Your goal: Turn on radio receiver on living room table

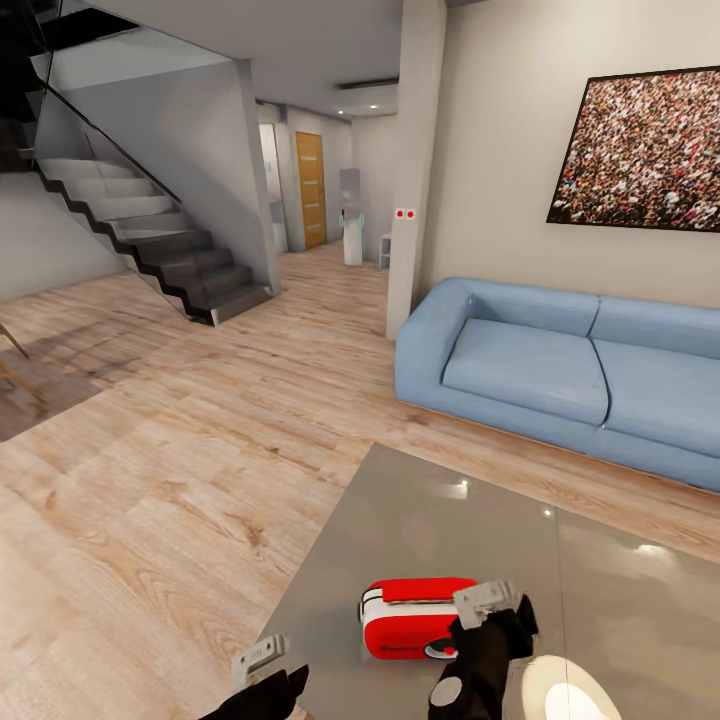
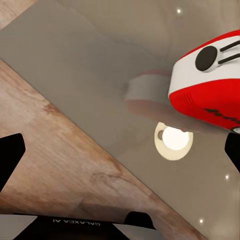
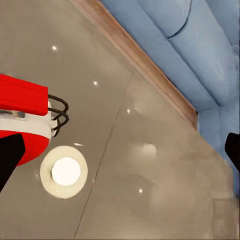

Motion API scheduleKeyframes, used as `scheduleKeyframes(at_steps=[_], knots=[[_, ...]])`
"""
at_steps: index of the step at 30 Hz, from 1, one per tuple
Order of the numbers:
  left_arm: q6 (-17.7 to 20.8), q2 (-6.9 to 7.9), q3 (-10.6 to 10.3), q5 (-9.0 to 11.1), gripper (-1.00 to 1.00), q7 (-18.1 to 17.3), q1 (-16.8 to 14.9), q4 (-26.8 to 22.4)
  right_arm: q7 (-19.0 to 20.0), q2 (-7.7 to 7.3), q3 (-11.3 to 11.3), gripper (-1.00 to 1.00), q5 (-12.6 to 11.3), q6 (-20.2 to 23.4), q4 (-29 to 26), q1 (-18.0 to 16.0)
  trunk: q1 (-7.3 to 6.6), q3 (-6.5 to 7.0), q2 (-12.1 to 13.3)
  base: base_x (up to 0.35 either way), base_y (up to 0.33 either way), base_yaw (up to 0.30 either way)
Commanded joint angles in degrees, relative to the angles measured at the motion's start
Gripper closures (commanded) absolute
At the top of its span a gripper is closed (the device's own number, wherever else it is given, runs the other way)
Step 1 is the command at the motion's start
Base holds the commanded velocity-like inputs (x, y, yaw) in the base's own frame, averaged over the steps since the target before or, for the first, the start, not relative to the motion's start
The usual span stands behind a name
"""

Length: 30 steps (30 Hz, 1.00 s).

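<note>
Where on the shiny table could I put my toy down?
The table is bare between the red radio and the blue sofa, and along its far edge. It is crowded at the near edge, where the right gripper sits against the radio and the left gripper hovers beside it.

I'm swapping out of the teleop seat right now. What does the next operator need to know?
Left hand: open, empty, low by the table's near edge.
Right hand: open, holding nothing, at the right end of the radio receiver.
Radio: on the table in front of the sofa.
Done: robot at the table, right hand near the radio.
Left: switch the radio on; no sign yet that it is on.
</note>
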Motion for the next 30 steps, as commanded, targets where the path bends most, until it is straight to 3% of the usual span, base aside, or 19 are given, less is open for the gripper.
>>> scheduleKeyframes(at_steps=[1, 4, 5, 8, 17, 26, 30], knots=[[0.0, -0.01, 0.0, 0.0, -1.00, 0.0, 0.0, 0.0, 0.0, 0.00, 0.5, -1.00, 1.5, 0.0, 0.0, 0.0, 0.00, 0.00, 0.0, 0.000, 0.000, 0.000], [0.0, -0.03, 0.0, 0.0, -1.00, 0.0, 0.0, 0.0, 0.4, 0.00, 1.6, -1.00, 3.8, 0.0, 0.1, 0.0, 0.00, 0.00, 0.0, 0.000, 0.000, 0.000], [0.0, -0.03, 0.0, 0.0, -1.00, 0.0, 0.0, 0.0, 0.4, 0.00, 4.0, -1.00, 4.2, 0.1, 0.2, 0.0, 0.00, 0.00, 0.0, 0.000, 0.000, 0.000], [0.0, -0.03, 0.0, 0.0, -1.00, 0.0, 0.0, 0.0, 0.4, 0.00, 7.3, -1.00, 4.3, 0.4, 0.2, 0.0, 0.00, 0.00, 0.0, 0.000, 0.000, 0.000], [0.0, -0.11, 0.0, 0.0, -1.00, 0.0, 0.0, 0.1, 0.5, 0.00, 11.4, -1.00, 4.3, 0.6, 0.6, 0.0, 0.00, 0.00, 0.0, 0.000, 0.000, 0.000], [0.0, -0.12, 0.0, 0.0, -1.00, 0.0, 0.0, 0.1, 0.6, 0.00, 12.2, -1.00, 4.1, 0.6, 1.2, 0.0, 0.00, 0.00, 0.0, 0.000, 0.000, 0.000], [0.0, -0.12, 0.0, -0.1, -1.00, 0.0, 0.0, 0.1, 2.7, 0.00, 12.1, -1.00, 4.0, 0.7, 2.7, 0.0, 0.00, 0.00, 0.0, 0.000, 0.000, 0.000]])
